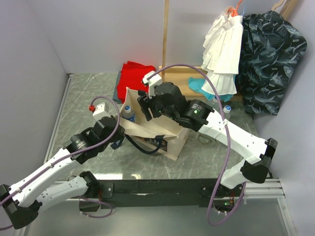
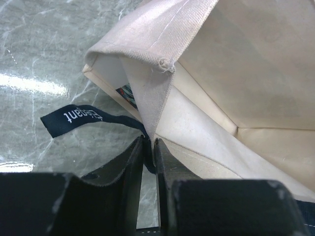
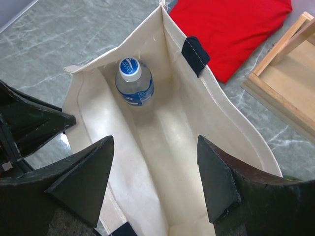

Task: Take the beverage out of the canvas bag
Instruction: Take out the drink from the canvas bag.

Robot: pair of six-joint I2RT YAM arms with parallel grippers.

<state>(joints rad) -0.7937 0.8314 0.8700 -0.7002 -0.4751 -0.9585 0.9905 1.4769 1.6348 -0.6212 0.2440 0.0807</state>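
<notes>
The beige canvas bag (image 1: 170,136) stands mid-table with its mouth open. A clear beverage bottle (image 3: 134,81) with a white cap and blue label stands upright inside at the bag's far end; it also shows from above (image 1: 128,112). My left gripper (image 2: 149,142) is shut on the bag's near-left corner seam (image 2: 147,73), beside a navy label (image 2: 74,118); from above it (image 1: 117,130) sits at the bag's left side. My right gripper (image 3: 155,147) is open and empty, hovering over the bag's mouth (image 1: 146,105), the bottle ahead of its fingertips. A navy handle (image 3: 196,55) is stitched to the rim.
A red folded cloth (image 1: 137,76) lies behind the bag, also in the right wrist view (image 3: 231,24). A wooden frame (image 1: 182,73) stands at the back. A white garment (image 1: 224,49) and a dark patterned one (image 1: 268,54) hang at the back right. A teal cloth (image 1: 201,86) lies below them.
</notes>
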